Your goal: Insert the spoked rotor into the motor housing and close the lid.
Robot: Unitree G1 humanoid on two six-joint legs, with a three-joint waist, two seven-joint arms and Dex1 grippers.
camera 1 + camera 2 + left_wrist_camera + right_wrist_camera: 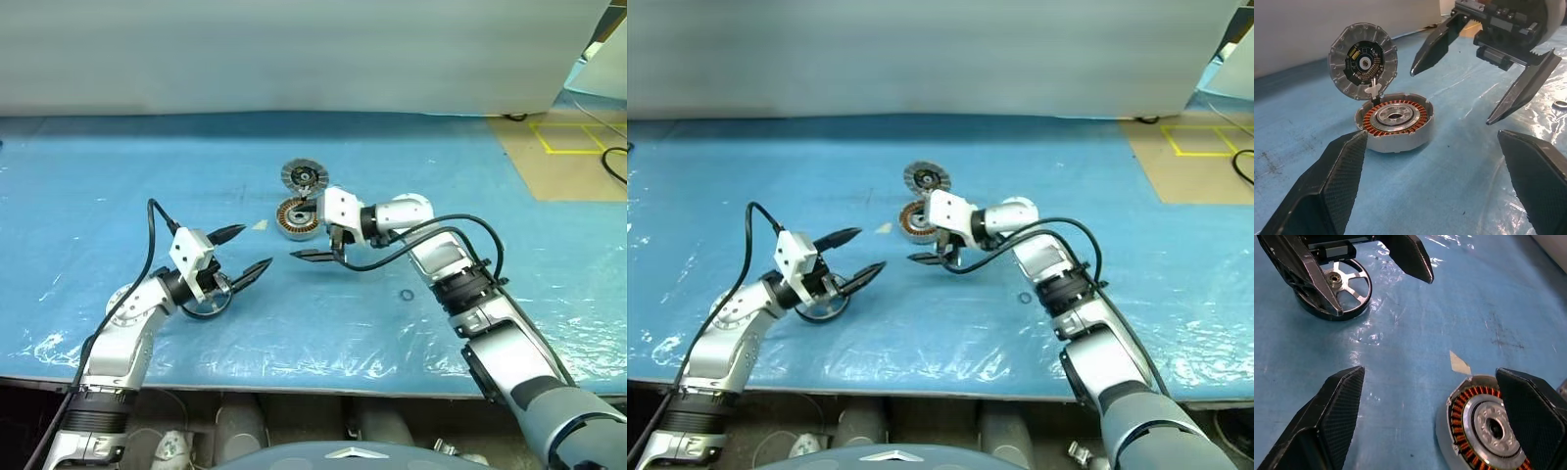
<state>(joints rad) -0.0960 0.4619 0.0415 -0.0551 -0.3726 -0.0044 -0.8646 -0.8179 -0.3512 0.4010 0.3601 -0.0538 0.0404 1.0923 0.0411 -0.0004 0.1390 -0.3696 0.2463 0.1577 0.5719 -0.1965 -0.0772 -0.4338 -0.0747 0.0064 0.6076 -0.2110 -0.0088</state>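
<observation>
The motor housing [1396, 120] lies on the blue table with its copper windings and silver hub showing. Its lid [1362, 61] stands open and upright on the far side, inner face toward me. The spoked rotor [1344, 286] lies flat on the table near the left hand, held by nothing. My left gripper [256, 246] hovers open just beyond the rotor, pointing toward the housing. My right gripper [315, 247] hangs open right in front of the housing, tilted down to the left, with nothing between its fingers. The two grippers face each other across a short gap.
A tiny black ring [407, 295] lies on the table left of the right forearm. A small pale scrap [1459, 363] sits beside the housing. The table's front edge [294, 384] runs below both arms. Wrinkled plastic film covers the blue surface.
</observation>
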